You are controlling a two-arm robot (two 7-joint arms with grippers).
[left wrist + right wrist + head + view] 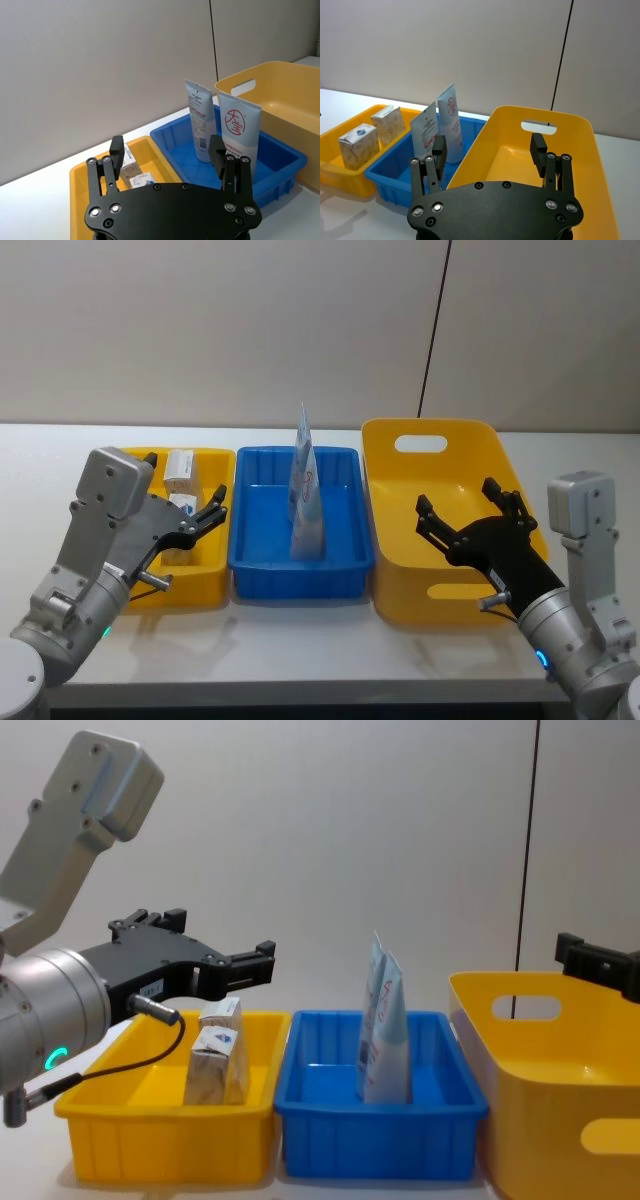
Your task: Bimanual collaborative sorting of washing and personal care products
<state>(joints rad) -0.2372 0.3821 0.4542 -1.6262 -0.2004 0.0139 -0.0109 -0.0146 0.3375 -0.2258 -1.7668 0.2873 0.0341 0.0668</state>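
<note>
White worktop (pixel 300 650), plain wall behind. Two cartons (pixel 181 472) are seen in the left yellow tray (pixel 212 580), and two tubes (pixel 305 495) are stood in the middle blue tray (pixel 300 578). The left claw (pixel 215 505) over that yellow tray and the right claw (pixel 458 502) over the right basket (pixel 400 580) are spread, nothing held. Sorting is judged essentially done.

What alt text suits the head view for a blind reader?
The left pincer hangs open over the yellow tray of cartons, tubes stand upright in the blue tray, and the right pincer hangs open over the yellow basket.
</note>
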